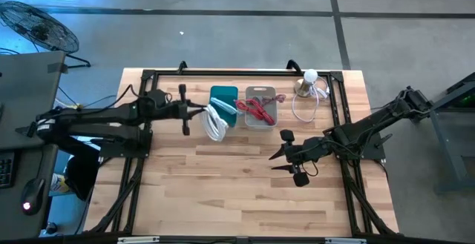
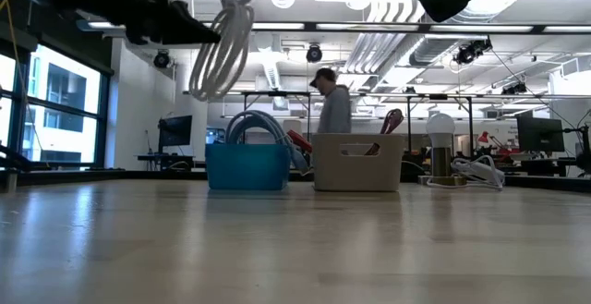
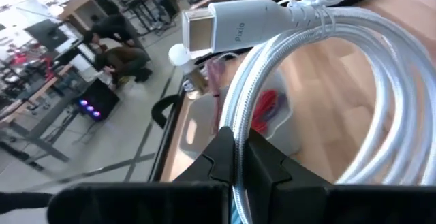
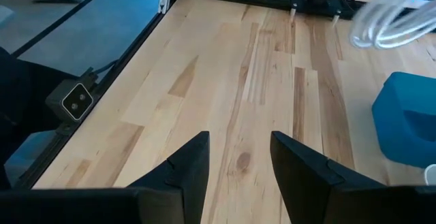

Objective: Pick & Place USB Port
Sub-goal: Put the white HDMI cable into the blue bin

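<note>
We see the left gripper (image 1: 194, 112) clenched on the coiled white USB cable (image 1: 215, 121), held above the table. The blue bin (image 1: 224, 104) lies just beside the coil at 2 o'clock. The right gripper (image 4: 240, 157) waits released, farther off.

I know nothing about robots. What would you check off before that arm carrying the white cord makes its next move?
1. Grip: left hand is shut on the coiled white cable: ok.
2. Cable lifted off the table: ok.
3. Cable clear of the blue bin: ok, it hangs above.
4. Right hand out of the way, open over bare wood: ok.
5. Where it should go, blue bin or beige bin: cannot tell.
</note>
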